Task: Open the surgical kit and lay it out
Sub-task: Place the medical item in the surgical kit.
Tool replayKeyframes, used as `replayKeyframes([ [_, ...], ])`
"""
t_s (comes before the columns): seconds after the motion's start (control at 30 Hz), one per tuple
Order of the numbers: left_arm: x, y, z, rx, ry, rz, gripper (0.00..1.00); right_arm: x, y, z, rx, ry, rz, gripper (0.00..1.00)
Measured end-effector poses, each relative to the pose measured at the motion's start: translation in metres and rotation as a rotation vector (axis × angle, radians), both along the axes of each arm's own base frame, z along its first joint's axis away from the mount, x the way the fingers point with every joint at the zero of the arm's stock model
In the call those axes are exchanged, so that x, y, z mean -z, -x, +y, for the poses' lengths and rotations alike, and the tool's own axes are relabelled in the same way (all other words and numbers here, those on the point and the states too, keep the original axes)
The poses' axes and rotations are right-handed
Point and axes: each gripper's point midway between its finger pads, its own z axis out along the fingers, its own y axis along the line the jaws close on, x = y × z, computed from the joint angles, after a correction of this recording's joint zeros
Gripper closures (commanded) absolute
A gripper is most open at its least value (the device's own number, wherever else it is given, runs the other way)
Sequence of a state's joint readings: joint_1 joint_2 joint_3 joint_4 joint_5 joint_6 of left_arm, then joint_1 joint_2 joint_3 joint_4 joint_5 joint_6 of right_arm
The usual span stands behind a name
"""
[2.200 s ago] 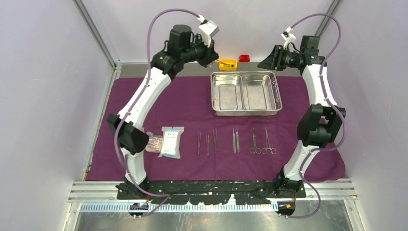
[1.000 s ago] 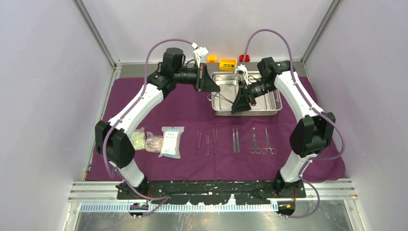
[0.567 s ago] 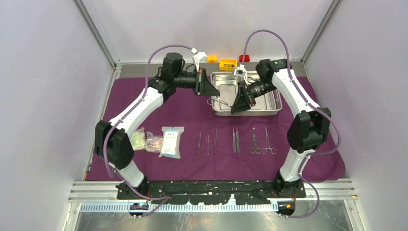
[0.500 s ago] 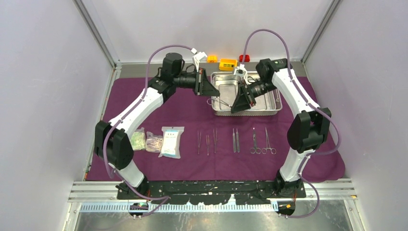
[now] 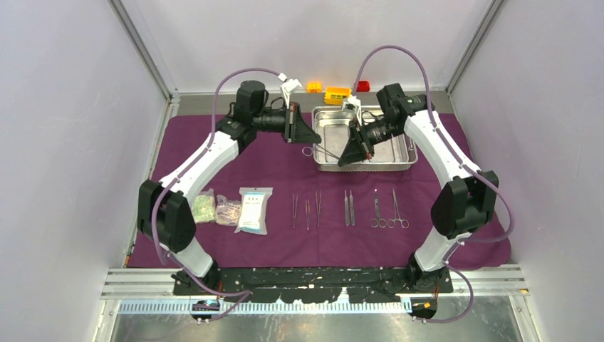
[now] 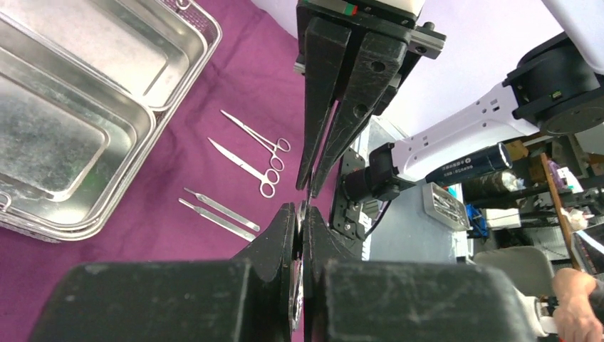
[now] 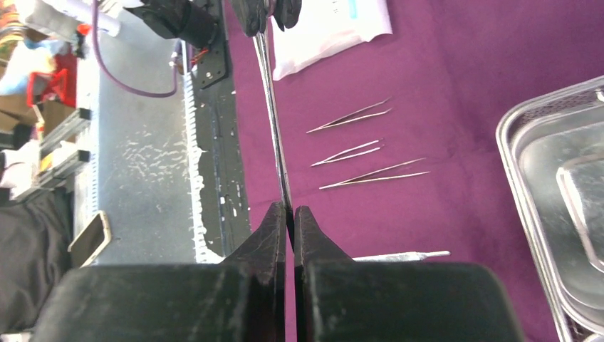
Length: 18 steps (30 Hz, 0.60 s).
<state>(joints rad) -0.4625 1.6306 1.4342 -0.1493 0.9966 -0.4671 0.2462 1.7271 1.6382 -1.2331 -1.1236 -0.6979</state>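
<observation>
Two sets of fingers clench one slim steel instrument (image 7: 275,142), clamp or scissors I cannot tell: the left fingers (image 6: 281,239) at one end, the right fingers (image 7: 274,231) on its shaft. It hangs over the tray's (image 5: 409,146) left edge, probably a handover toward the row of tools (image 5: 349,209) on the purple cloth (image 5: 271,167). Both arms reach forward, wrists turned inward to face each other.

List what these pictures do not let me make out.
- Held tool: its type; tiny in the top view, edge-on in both wrist views.
- Packet print: too small in top view; cut by the edge in right wrist view.
- Tray middle: hidden by right pincer, top view.
</observation>
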Motion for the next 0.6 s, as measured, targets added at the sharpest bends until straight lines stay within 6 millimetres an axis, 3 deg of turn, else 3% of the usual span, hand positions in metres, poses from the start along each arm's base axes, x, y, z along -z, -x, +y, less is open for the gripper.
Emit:
replayKeyframes([
  [0.5, 0.002, 0.011, 0.003, 0.079, -0.029, -0.123, 1.00, -0.001, 0.003, -0.004, 0.005, 0.074, -0.095, 1.00],
  [0.6, 0.005, 0.013, 0.005, 0.086, -0.041, -0.130, 1.00, 0.001, 0.003, -0.005, 0.005, 0.086, -0.096, 0.88],
])
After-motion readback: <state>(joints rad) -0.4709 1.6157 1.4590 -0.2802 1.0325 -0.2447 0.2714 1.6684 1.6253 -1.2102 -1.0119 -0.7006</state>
